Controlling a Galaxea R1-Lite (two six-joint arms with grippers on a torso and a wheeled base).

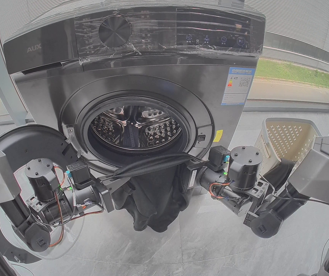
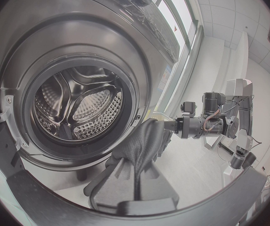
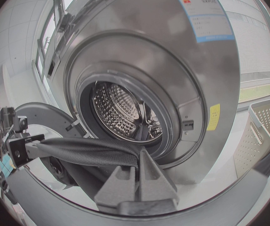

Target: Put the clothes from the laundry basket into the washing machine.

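A black mesh-textured garment (image 1: 156,200) hung just outside the round opening of the grey front-loading washing machine (image 1: 49,92), below its perforated steel drum (image 1: 133,127). The left gripper (image 1: 111,183) and right gripper (image 1: 190,169) each pinched one end of it. The cream perforated plastic laundry basket (image 1: 290,135) stood beside the machine, on the right.

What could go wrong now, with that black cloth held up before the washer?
Most of the black garment hangs below the drum opening, so pushed forward it may catch on the door seal and stay outside. It is stretched between the left gripper and right gripper by its top edge; an uneven pull might slip it free onto the floor.
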